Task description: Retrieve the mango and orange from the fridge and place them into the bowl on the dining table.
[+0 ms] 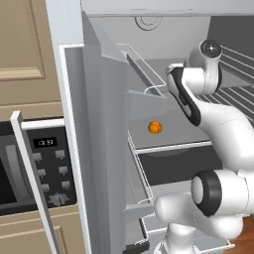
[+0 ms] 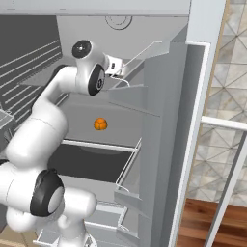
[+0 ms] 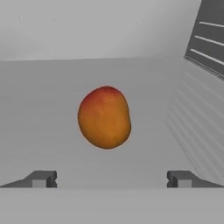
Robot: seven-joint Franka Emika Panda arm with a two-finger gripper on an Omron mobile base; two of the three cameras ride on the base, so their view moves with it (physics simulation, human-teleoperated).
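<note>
Gripper (image 3: 112,178): jaws wide apart, holding nothing.
Red-orange rounded mango (image 3: 104,117): on grey fridge shelf (image 3: 52,148), beyond the fingertips.
Small bright orange shape in the base views: the same mango.

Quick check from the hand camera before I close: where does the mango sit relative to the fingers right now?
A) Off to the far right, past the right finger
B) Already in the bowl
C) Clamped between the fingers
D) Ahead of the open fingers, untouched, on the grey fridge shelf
D: the mango lies on the fridge shelf, centred beyond the two fingers, which stand wide apart and clear of it.
</note>
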